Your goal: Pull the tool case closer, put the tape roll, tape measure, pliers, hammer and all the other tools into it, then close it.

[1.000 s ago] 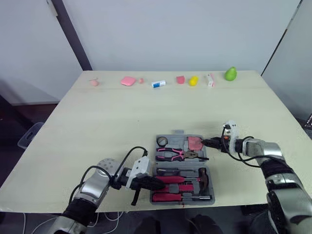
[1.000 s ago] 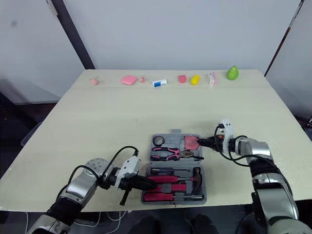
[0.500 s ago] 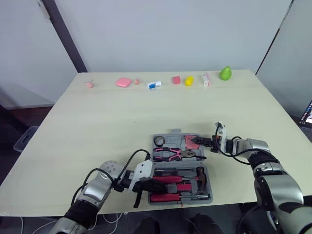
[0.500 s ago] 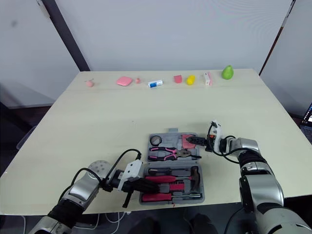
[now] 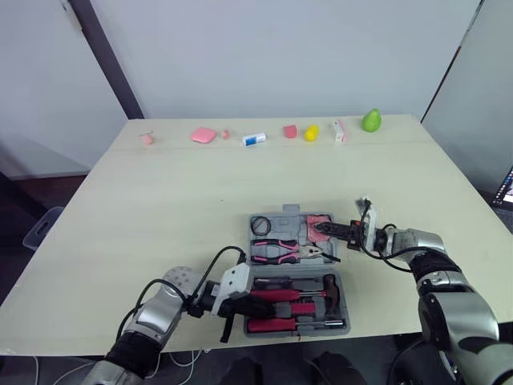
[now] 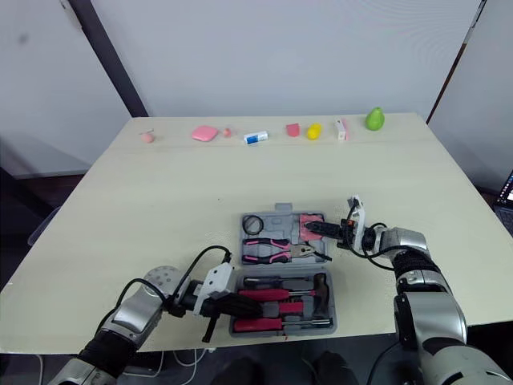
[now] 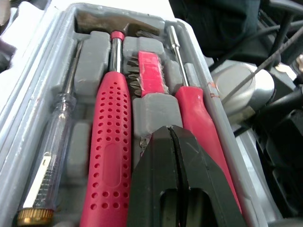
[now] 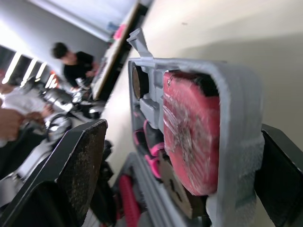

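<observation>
Lower left of centre, the left end effector (image 5: 248, 302), fingers pressed together, covers tool handles beside the hammer (image 7: 111, 142) in the tool case (image 5: 282, 215). Rightward, the spread right end effector (image 5: 325, 231) straddles the lid's edge by the tape measure (image 8: 189, 132), though whether it touches is unclear. The lid now sits higher than before.

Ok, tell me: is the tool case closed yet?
No, the tool case is open, with the hammer and pliers lying in plain sight inside it.
</observation>
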You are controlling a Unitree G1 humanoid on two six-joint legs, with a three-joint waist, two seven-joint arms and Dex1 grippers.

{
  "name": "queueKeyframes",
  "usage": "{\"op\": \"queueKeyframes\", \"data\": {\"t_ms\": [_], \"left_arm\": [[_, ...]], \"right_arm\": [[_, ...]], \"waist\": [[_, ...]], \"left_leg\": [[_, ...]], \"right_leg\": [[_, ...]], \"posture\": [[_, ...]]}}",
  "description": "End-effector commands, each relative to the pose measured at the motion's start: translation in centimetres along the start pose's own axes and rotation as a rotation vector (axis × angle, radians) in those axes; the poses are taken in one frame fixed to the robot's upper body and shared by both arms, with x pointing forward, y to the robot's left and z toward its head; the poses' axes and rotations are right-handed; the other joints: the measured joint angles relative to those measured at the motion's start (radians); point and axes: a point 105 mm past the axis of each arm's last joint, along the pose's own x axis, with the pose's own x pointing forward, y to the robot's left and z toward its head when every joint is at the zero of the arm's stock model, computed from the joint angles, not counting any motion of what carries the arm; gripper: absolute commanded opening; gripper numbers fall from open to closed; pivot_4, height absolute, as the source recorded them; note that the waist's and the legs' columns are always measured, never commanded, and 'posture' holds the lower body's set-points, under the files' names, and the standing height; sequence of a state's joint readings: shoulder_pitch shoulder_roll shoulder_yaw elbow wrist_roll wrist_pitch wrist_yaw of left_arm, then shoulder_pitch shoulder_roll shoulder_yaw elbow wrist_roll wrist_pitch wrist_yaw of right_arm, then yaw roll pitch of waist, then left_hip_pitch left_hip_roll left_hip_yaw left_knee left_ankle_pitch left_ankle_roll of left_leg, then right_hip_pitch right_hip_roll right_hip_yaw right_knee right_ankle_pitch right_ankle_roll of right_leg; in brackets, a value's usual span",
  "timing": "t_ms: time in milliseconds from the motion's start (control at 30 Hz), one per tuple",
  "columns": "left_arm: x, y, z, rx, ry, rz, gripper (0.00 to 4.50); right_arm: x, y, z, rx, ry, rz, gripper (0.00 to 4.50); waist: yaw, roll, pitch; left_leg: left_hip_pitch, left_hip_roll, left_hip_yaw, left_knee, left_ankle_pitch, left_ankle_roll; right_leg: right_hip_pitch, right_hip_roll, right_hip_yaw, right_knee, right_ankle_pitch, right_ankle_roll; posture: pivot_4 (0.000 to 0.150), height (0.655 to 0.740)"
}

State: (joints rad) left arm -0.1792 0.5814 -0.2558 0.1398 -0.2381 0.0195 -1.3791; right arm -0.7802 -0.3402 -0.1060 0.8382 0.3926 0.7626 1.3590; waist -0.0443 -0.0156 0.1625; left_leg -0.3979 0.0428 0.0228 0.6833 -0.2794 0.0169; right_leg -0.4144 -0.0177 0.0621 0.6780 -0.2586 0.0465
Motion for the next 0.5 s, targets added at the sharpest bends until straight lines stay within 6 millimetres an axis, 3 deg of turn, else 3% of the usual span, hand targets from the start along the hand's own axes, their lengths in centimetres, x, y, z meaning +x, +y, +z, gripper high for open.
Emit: {"op": "queueKeyframes", "data": {"t_ms": [33, 167, 333, 400, 500], "left_arm": [[-1.1, -0.1, 1.8, 0.030, -0.066, 0.017, 0.00], [-3.6, -1.6, 2.6, 0.016, -0.087, 0.010, 0.00], [-8.3, -2.4, 1.8, -0.019, -0.025, 0.087, 0.00], [-10.5, -2.2, 1.1, -0.069, -0.007, 0.166, 0.00], [-13.2, -0.3, 1.2, -0.093, -0.063, 0.349, 0.00]], "right_arm": [[-0.1, 2.6, 1.2, -0.081, 0.011, 0.120, 4.39], [-1.3, 5.2, 0.3, -0.136, 0.085, 0.187, 4.39], [-3.3, 8.1, -2.0, -0.164, 0.157, 0.204, 4.39], [-4.5, 8.8, -3.2, -0.176, 0.172, 0.165, 4.39], [-6.6, 8.6, -4.1, -0.242, 0.128, 0.011, 4.39]], "waist": [[0.002, 0.000, 0.000], [0.002, 0.001, 0.001], [0.005, 0.002, 0.001], [0.008, 0.003, 0.003], [0.011, 0.002, 0.003]], "left_leg": [[0.000, 0.000, 0.000, 0.000, 0.000, 0.000], [-0.001, 0.000, -0.001, 0.000, 0.000, 0.000], [-0.001, 0.003, -0.002, -0.002, 0.000, 0.000], [-0.001, 0.003, -0.002, -0.002, 0.000, 0.000], [0.000, 0.001, -0.002, -0.001, 0.000, 0.000]], "right_leg": [[0.000, 0.000, 0.000, 0.000, 0.000, 0.000], [0.000, 0.000, -0.001, 0.000, 0.000, 0.000], [0.000, -0.001, -0.004, -0.002, -0.001, -0.001], [0.000, -0.001, -0.004, -0.002, -0.001, -0.001], [0.001, -0.001, -0.004, -0.003, -0.001, -0.001]], "posture": [[0.150, 0.7400], [0.150, 0.7400], [0.150, 0.7400], [0.150, 0.7400], [0.150, 0.7400]]}}
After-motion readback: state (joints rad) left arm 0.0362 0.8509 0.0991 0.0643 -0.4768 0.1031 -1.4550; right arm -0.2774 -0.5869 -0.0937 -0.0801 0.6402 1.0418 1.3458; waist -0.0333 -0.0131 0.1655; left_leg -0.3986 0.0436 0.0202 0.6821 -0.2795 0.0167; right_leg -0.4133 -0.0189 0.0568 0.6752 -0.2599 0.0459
